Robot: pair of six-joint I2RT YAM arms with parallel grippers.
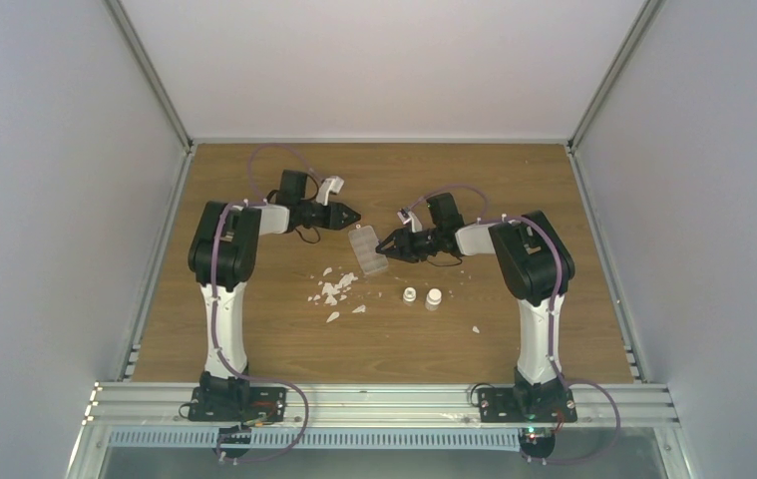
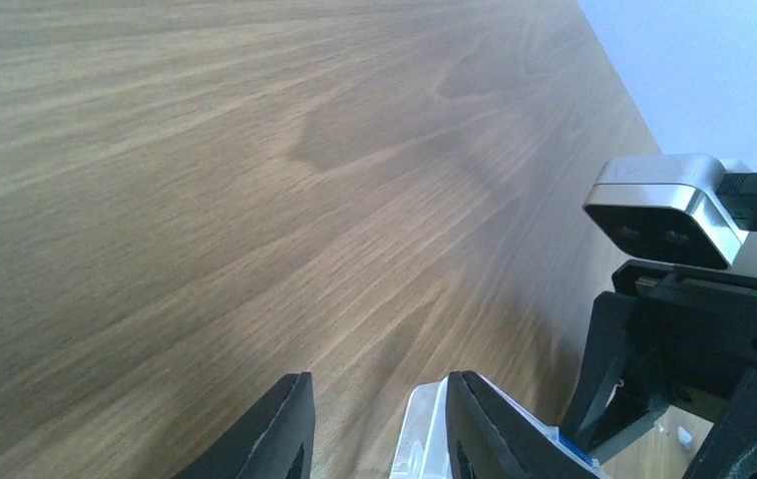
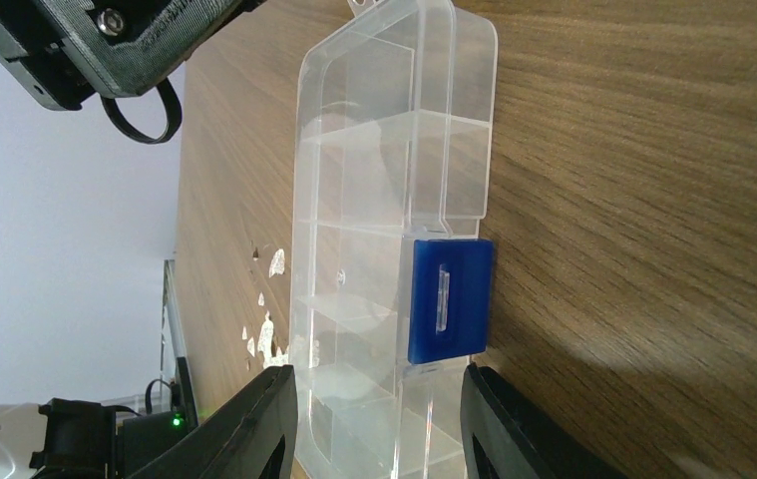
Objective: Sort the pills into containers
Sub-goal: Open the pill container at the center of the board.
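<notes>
The clear organiser box [image 1: 367,249] lies flat mid-table, lid shut by a blue latch [image 3: 449,299]. It runs down the middle of the right wrist view [image 3: 394,200]. My right gripper [image 3: 379,429] is open, its fingers standing either side of the box's near end; in the top view it [image 1: 386,246] is at the box's right edge. My left gripper [image 1: 349,215] is open at the box's far end. In the left wrist view a box corner [image 2: 422,439] shows just inside the right finger [image 2: 489,429] of my left gripper [image 2: 379,434]. No orange-yellow pills show in any view.
Irregular white flakes [image 1: 332,289] lie scattered left of and in front of the box, with one more [image 1: 475,329] near the right arm. Two small white vials [image 1: 410,295] [image 1: 434,298] stand in front of the box. Metal frame rails [image 1: 160,249] edge the table.
</notes>
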